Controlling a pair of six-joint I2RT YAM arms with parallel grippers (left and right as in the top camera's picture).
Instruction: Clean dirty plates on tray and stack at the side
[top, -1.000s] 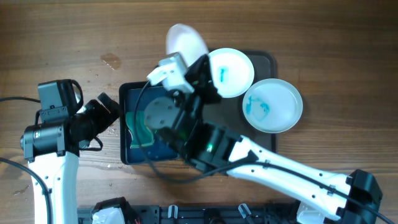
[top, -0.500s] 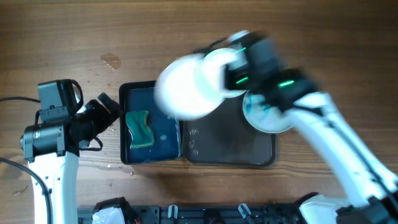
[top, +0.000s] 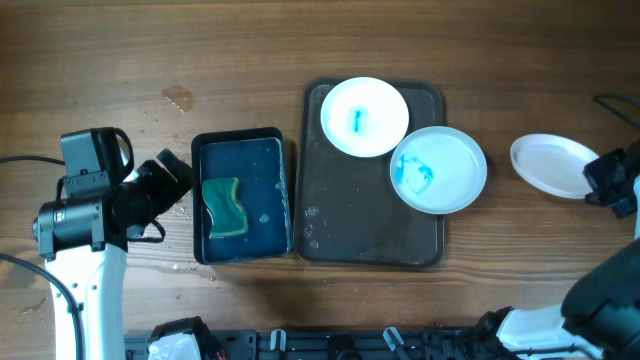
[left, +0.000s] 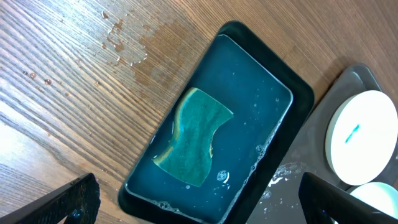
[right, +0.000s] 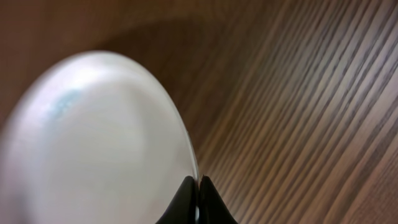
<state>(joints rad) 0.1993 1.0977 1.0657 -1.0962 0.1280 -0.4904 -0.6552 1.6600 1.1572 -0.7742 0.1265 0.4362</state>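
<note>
Two white plates with blue smears lie on the dark brown tray (top: 350, 215): one at its far edge (top: 364, 116) and one at its right (top: 438, 168). A third white plate (top: 550, 164), with a faint blue smear, is at the far right over the bare table, its rim pinched in my right gripper (top: 592, 176). The right wrist view shows the shut fingers (right: 198, 186) on that plate's rim (right: 93, 143). My left gripper (left: 199, 214) is open and empty above the near end of the blue tray (left: 273, 93).
A dark blue tray (top: 240, 195) with soapy water and a green sponge (top: 226, 207) sits left of the brown tray. Water drops (top: 178, 97) lie on the wood at the far left. The left arm stands at the table's left.
My right arm has swung from over the blue tray to the far right, carrying the white plate with it. The left arm has not moved.
</note>
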